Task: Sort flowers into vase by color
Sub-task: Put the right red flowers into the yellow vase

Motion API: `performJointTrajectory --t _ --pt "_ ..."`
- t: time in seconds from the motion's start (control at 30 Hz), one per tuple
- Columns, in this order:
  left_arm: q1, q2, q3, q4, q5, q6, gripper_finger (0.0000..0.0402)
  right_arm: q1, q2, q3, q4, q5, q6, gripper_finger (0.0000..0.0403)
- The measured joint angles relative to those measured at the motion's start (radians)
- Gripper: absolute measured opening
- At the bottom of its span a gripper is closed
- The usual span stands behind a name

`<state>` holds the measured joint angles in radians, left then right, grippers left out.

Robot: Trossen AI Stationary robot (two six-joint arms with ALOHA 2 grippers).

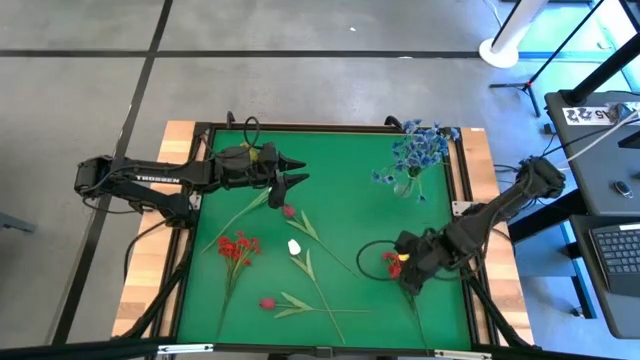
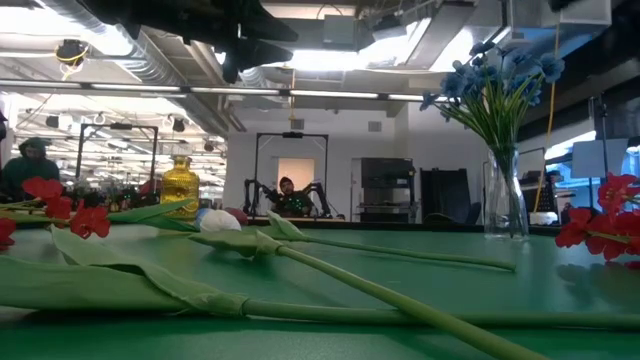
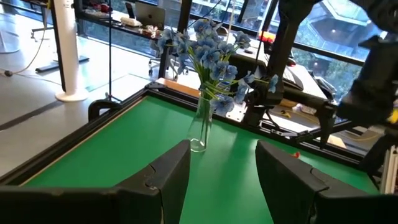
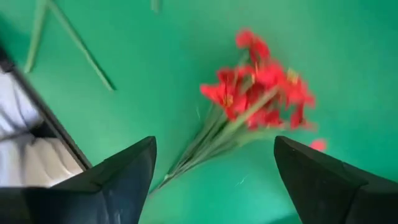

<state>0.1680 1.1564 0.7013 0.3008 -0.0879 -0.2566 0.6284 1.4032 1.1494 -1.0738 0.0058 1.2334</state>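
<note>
Red cluster (image 4: 261, 93) on mat below wide-open, empty right gripper (image 4: 214, 165).

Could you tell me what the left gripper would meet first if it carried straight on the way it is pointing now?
Probably the glass vase holding blue flowers. The left gripper is open, above the green mat, and the vase stands ahead between its fingers with nothing visible between. Whether its height matches the vase is unclear.

Grey floor (image 1: 300, 90) crossed by dark lines surrounds the green-topped counter (image 1: 340, 160) with wooden edges; a white pole base (image 1: 500, 50) and a dark desk with keyboard (image 1: 612, 250) stand alongside, under an exposed-duct ceiling (image 2: 150, 60) with bright strip lighting.
</note>
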Motion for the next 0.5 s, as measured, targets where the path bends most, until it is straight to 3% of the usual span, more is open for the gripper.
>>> performJointTrajectory --t 0.27,0.5 --pt "-0.008 0.0 0.0 0.0 0.049 -0.031 0.0176 0.098 0.009 -0.108 0.094 -0.025 0.366 0.0324" --pt "-0.038 0.0 0.0 0.0 0.053 -0.031 0.0176 0.163 0.009 -0.292 0.385 -0.026 0.545 0.0324"
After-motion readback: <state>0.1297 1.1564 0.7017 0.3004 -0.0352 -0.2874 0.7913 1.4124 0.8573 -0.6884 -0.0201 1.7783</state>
